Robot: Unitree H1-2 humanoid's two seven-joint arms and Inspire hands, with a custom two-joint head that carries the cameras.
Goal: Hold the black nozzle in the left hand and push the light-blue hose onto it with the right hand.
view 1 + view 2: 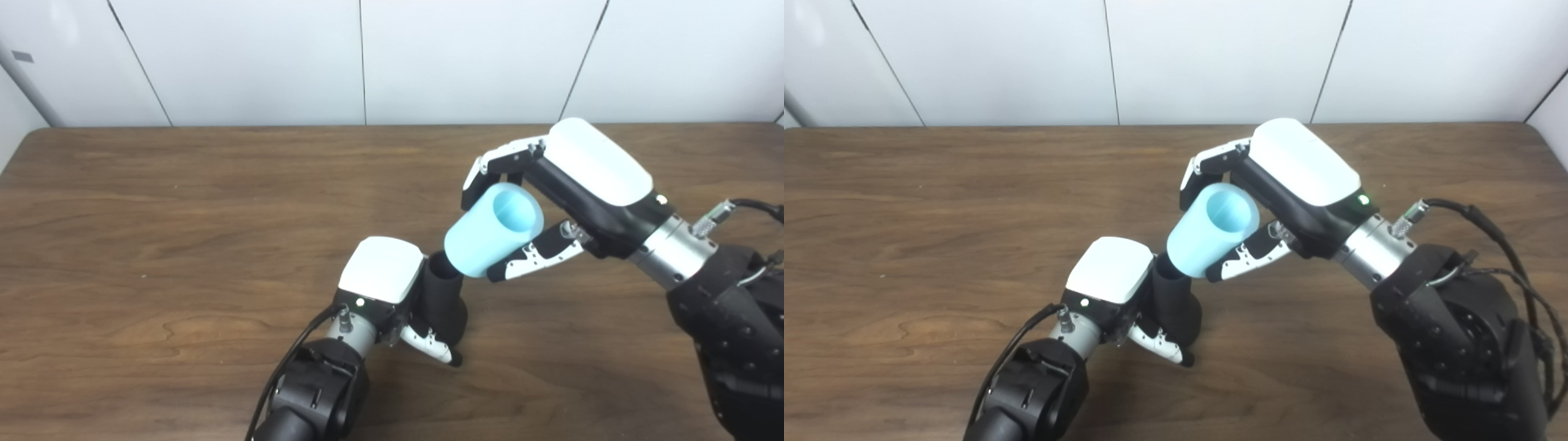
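Left hand [392,288] clenched around black nozzle [442,294], near front-centre of brown wooden bench [153,214]. Nozzle held roughly upright with a slight tilt, open top facing up toward hose; base at or just above bench surface, contact not clear. Thumb [432,348] wrapped across nozzle's lower front, white shell of hand just left of nozzle.

Right hand [569,184] grasping light-blue hose [493,229], up and to the right of nozzle, clear of bench. Fingers [484,177] curled over far side of hose, thumb [533,254] pressed along its near underside. Hose a short, wide tube, tilted: lower end pointed down-left at nozzle, upper open end facing up-right toward palm, hollow bore visible.

Lower end of hose met nozzle's top rim; overlapping it in both views. Could not tell how far on, if at all: most of nozzle's body below hose exposed.

Right forearm [1451,331] came in from lower right of nozzle, black cable [1488,226] looped off wrist. Left forearm [318,386] to lower left of nozzle, black cable [288,361] along it. Green light lit on back of each hand. White panelled wall [367,61] behind bench, well beyond nozzle.
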